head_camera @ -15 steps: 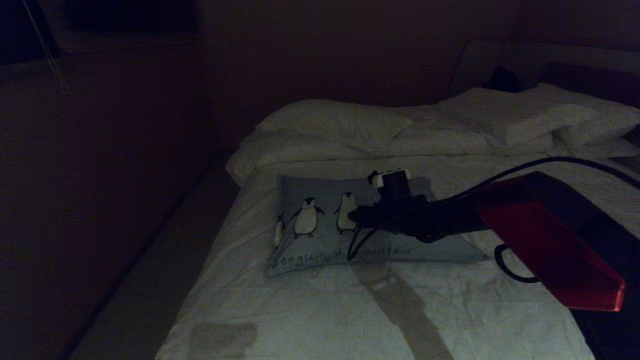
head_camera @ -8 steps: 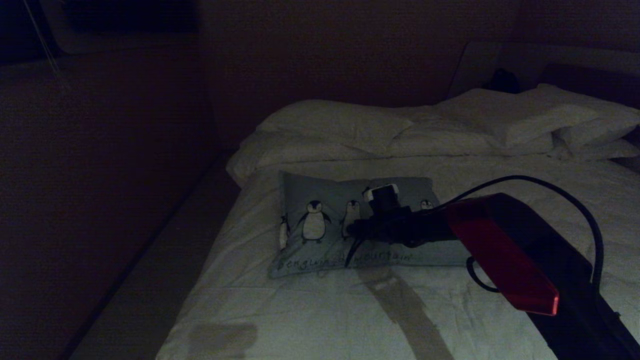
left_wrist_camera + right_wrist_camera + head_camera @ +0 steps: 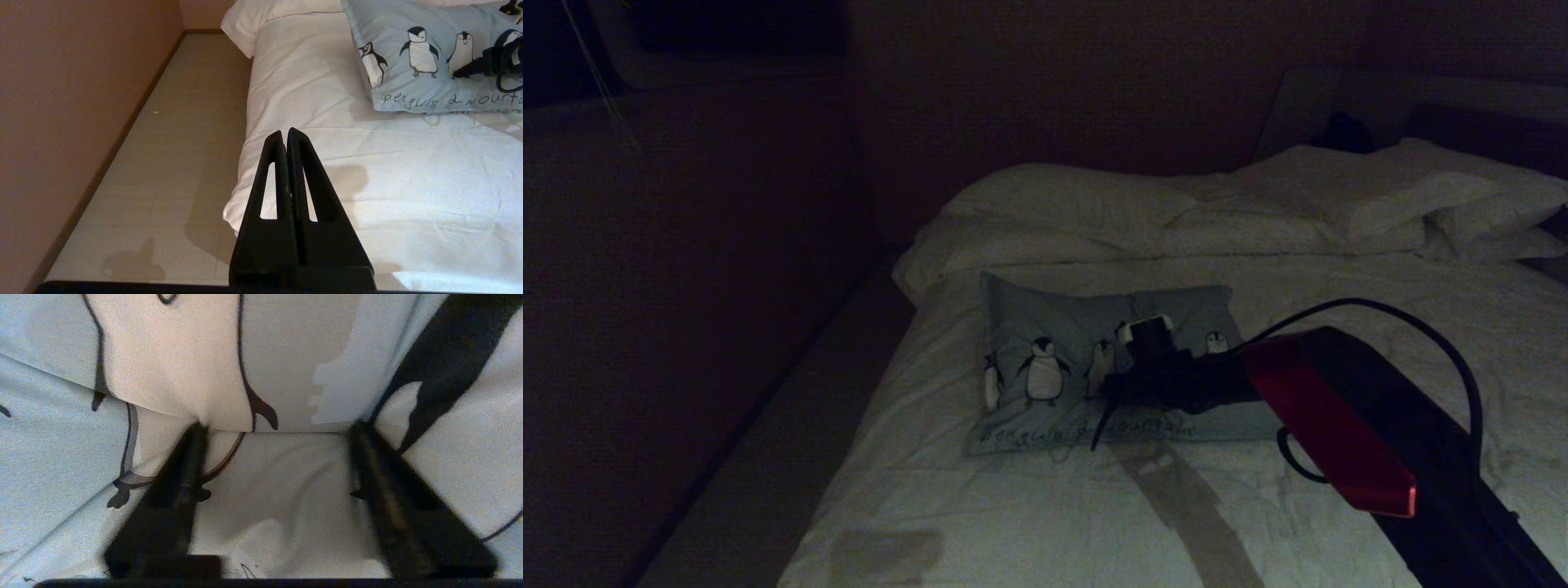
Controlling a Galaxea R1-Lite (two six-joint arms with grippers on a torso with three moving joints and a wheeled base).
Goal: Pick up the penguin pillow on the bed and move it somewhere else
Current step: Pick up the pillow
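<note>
Right end effector [image 3: 273, 428] pressed into penguin pillow [image 3: 1094, 367] centre, fingers spread astride fabric fold, not clenched; pillow's long axis crosswise to arm.

Left gripper [image 3: 287, 134] low in frame, both black fingers pressed together, hanging over the near edge of the bed [image 3: 327, 171] where the white duvet drops to a pale tiled floor [image 3: 171, 155]. Brown wall [image 3: 61, 102] runs alongside the floor. Penguin pillow [image 3: 412, 77] lies farther up the duvet, printed side up, lettering along its near edge. Right gripper [image 3: 470, 71], dark, sits on the pillow's face with a black cable looped beside it.
</note>
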